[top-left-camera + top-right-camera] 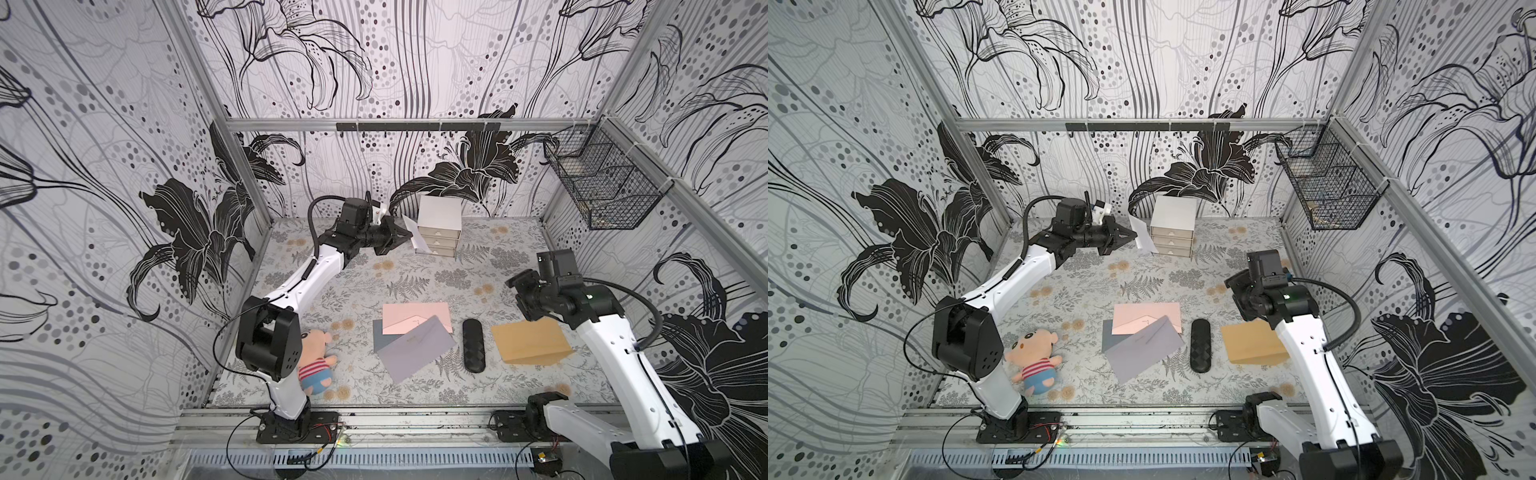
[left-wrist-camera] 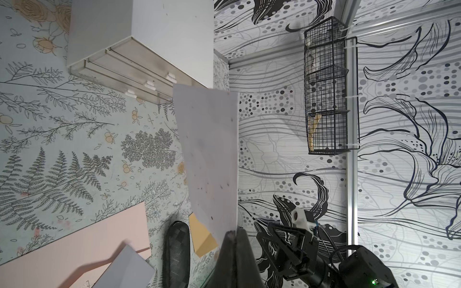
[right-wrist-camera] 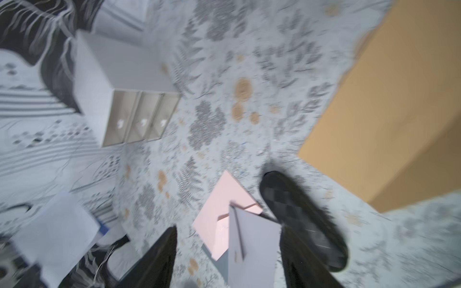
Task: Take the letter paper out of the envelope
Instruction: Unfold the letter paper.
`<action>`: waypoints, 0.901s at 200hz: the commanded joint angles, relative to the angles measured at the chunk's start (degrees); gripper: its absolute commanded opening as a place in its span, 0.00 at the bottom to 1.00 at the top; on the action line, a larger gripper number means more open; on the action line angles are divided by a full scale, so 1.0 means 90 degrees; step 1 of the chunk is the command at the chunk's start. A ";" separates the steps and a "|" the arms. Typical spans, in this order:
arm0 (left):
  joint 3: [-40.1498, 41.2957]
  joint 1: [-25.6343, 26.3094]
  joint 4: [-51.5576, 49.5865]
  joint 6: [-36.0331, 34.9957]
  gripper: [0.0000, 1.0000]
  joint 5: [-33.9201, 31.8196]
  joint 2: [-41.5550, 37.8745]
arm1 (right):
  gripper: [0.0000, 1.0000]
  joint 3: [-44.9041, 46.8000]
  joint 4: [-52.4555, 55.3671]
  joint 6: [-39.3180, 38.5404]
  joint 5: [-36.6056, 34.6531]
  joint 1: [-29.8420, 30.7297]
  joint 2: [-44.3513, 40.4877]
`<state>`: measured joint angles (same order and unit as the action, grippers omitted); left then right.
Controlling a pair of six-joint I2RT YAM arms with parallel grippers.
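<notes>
My left gripper (image 1: pixel 409 237) (image 2: pixel 234 233) is shut on one edge of the white letter paper (image 1: pixel 419 241) (image 1: pixel 1144 237) (image 2: pixel 209 162). It holds the sheet in the air at the back of the table, just in front of the drawer unit. A tan envelope (image 1: pixel 528 340) (image 1: pixel 1250 343) (image 3: pixel 389 119) lies flat on the table at the right, well apart from the paper. My right gripper (image 1: pixel 519 299) (image 3: pixel 227 232) hovers over the envelope's back left corner, open with nothing between its fingers. The right wrist view is motion-blurred.
A pink envelope (image 1: pixel 415 318), a lilac one (image 1: pixel 415 349) and a dark grey one (image 1: pixel 380 336) overlap mid-table. Between them and the tan envelope lies a black case (image 1: pixel 473 345). A plush doll (image 1: pixel 316 361) lies by the left arm's base. A white drawer unit (image 1: pixel 439 224) stands at the back. A wire basket (image 1: pixel 598 183) hangs on the right wall.
</notes>
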<state>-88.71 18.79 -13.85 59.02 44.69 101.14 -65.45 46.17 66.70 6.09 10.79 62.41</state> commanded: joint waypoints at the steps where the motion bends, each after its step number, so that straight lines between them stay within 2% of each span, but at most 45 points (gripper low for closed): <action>1: -0.0414 -0.0044 0.0009 -0.0280 0.00 0.0429 0.0224 | 0.68 -0.0347 -0.2191 -0.0708 0.1753 0.0271 0.0696; 28: -0.0611 -0.0011 0.0069 -0.0238 0.00 0.0523 0.0381 | 0.68 -0.0293 -0.4193 0.0049 0.2990 0.0364 0.1613; 96: -0.0758 0.0172 0.0243 -0.0031 0.00 0.0449 0.0626 | 0.59 0.0209 -0.5955 0.1359 0.3495 0.0532 0.2448; 180: -0.0672 0.0239 0.0464 0.0112 0.00 0.0378 0.0632 | 0.57 0.0270 -0.5811 0.1324 0.3470 0.0635 0.2665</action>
<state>-93.91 20.95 -12.75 59.72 48.07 106.87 -63.94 -4.78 78.04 36.47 16.12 85.82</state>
